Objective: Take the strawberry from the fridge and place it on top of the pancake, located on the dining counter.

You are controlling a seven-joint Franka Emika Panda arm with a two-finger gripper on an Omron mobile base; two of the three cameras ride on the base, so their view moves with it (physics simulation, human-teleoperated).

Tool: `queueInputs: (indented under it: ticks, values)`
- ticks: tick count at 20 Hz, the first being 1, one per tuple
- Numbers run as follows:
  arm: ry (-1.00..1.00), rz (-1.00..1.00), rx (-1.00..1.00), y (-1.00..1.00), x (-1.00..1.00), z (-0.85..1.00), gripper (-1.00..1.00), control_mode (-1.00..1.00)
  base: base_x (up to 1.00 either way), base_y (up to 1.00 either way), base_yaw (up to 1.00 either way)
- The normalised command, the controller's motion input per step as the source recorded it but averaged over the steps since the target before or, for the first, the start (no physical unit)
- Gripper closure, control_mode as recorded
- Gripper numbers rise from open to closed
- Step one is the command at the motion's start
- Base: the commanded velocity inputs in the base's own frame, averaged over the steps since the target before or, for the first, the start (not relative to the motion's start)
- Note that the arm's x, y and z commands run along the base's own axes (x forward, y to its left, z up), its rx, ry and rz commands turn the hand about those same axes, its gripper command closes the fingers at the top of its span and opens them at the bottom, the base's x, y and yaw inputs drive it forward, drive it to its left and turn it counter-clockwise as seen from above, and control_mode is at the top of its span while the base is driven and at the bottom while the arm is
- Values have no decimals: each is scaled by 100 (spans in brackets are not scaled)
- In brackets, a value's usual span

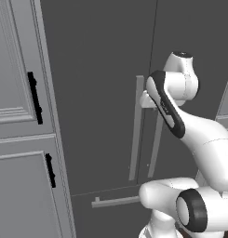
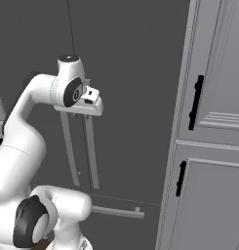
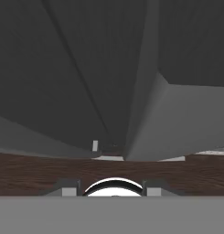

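While the fridge (image 1: 101, 69) doors stand closed and the strawberry lies somewhere I cannot see, I hold the gripper (image 2: 94, 95) open, no handle in its grip, with every later step left.

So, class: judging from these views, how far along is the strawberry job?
Barely begun. Done: the arm has reached the fridge, whose doors look closed. In hand: the tool sits at the tops of the bar handles, open and holding neither. Left: opening, fetching the strawberry, placing it.
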Motion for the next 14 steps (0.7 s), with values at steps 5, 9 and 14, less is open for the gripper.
queueInputs:
  ticks: [5, 9, 14]
  values:
    - [0, 0, 0, 0, 0, 0, -100, 100, -3, 0, 0]
    - [0, 0, 0, 0, 0, 0, -100, 100, -51, 0, 0]
    - [0, 0, 0, 0, 0, 0, -100, 100, -72, 1, 0]
